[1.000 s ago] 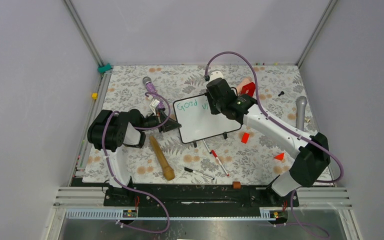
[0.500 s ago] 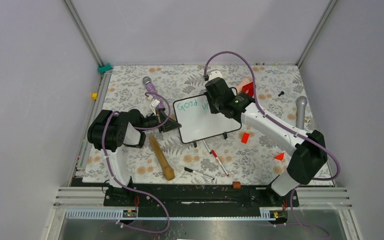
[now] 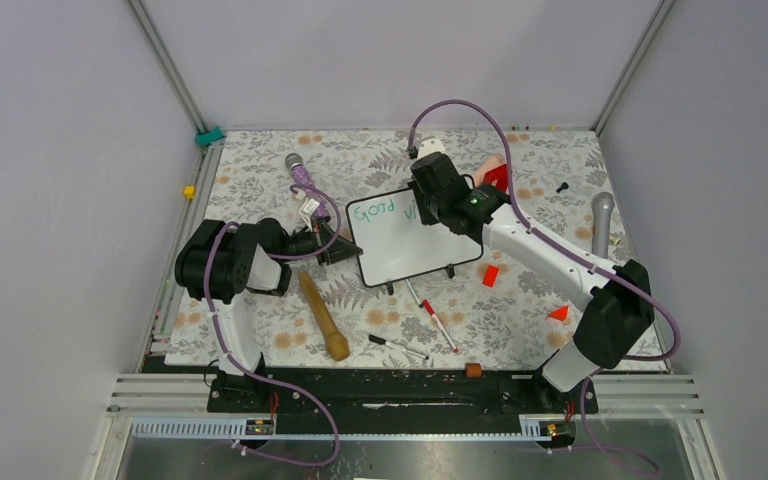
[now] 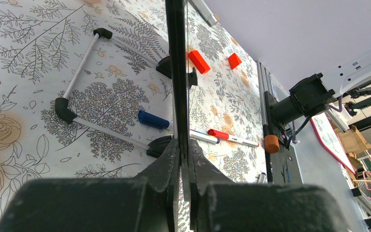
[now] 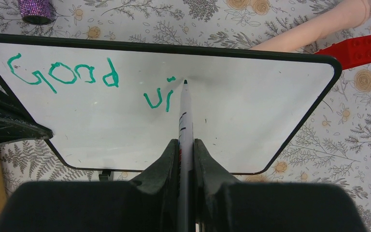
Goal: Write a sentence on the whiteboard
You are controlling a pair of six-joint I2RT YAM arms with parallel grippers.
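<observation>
While the whiteboard point(image 3: 400, 255) sits near the middle of the flowered mat point(image 3: 260, 170), the sentence point(image 5: 63, 72) on it reads "Good vi" in green. The right gripper point(image 5: 186, 145), over the board's 1 o'clock corner in the top view, is closed on a white marker point(image 5: 184, 108) whose tip meets the surface just beside the "i". The left gripper point(image 4: 182, 150) is clamped on the frame at the 9 o'clock edge, a wooden stick point(image 3: 322, 316) lies at 7 o'clock, and a red-tipped pen point(image 3: 438, 322) at 6 o'clock
</observation>
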